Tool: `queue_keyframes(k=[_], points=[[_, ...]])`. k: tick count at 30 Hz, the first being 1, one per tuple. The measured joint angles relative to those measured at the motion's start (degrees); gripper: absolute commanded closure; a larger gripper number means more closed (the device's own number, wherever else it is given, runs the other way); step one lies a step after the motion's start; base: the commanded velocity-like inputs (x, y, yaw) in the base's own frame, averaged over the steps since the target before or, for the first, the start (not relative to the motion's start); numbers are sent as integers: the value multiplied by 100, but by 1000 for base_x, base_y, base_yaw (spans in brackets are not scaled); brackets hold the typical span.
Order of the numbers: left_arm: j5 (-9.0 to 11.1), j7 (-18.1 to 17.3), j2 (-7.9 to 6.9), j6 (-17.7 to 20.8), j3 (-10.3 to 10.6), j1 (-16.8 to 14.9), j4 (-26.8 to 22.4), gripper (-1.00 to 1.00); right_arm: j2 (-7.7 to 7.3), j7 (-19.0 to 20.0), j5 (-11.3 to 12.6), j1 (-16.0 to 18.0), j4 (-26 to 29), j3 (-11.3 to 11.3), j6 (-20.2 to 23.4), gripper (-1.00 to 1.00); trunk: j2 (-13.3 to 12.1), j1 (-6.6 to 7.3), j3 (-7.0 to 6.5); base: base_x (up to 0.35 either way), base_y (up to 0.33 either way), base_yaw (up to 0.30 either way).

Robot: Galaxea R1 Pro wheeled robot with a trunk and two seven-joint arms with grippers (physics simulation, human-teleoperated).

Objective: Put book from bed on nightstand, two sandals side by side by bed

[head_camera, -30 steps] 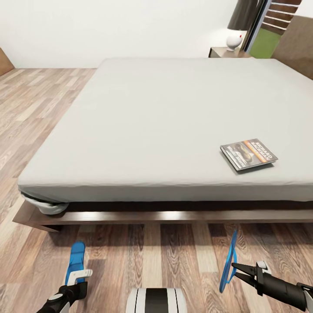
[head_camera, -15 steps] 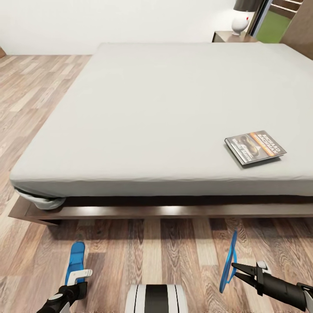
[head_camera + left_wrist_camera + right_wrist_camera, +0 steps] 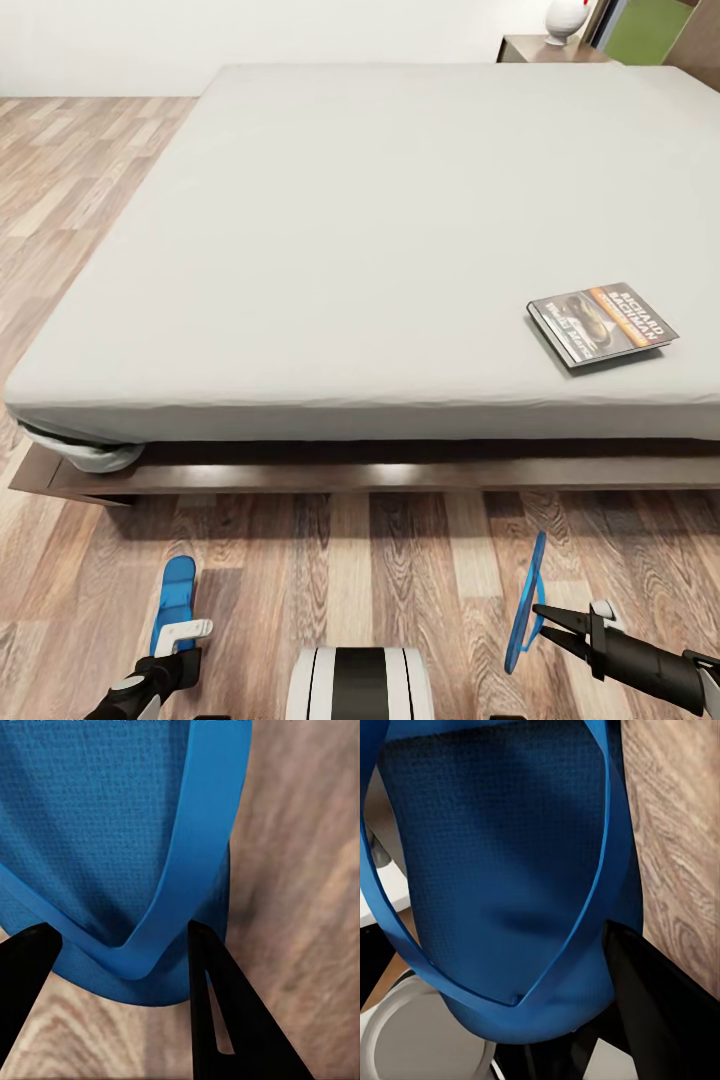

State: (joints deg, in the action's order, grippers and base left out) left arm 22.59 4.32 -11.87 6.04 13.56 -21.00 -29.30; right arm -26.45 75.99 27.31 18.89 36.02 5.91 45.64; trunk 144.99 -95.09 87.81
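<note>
Two sandals were already in our grip by the bed (image 3: 330, 230): left gripper (image 3: 165, 655) pinching one sandal (image 3: 177, 592), right gripper (image 3: 550, 618) the other sandal (image 3: 527, 598). Light, floppy, probably. Book (image 3: 603, 322) lay near the mattress edge; thin, so we'd grab its edge.

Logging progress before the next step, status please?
Left pincer shut on one sandal, right pincer shut on the other sandal. Book flat on the bed. Floor ahead blocked by the bed.
</note>
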Motion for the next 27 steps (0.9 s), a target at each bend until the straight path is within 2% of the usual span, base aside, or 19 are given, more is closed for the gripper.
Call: queue_keyframes(k=[9, 16, 22, 27], points=[[0, 9, 0, -3, -5, 0, -5, 100, 0, 0, 0, 0, 0, 3, 0, 100, 0, 0, 0, 6, 0, 0], [1, 14, 0, -4, 2, 0, -3, 100, 0, 0, -1, 0, 0, 1, 0, 100, 0, 1, 0, 118, 0, 0], [1, 14, 0, -4, 3, 0, -5, 100, 0, 0, -1, 0, 0, 1, -1, 100, 0, 3, 0, 257, 0, 0], [1, 15, -2, -4, -3, 0, -7, 100, 0, 0, 0, 0, 0, 0, 0, 100, 0, 0, 0, 49, 0, 0]])
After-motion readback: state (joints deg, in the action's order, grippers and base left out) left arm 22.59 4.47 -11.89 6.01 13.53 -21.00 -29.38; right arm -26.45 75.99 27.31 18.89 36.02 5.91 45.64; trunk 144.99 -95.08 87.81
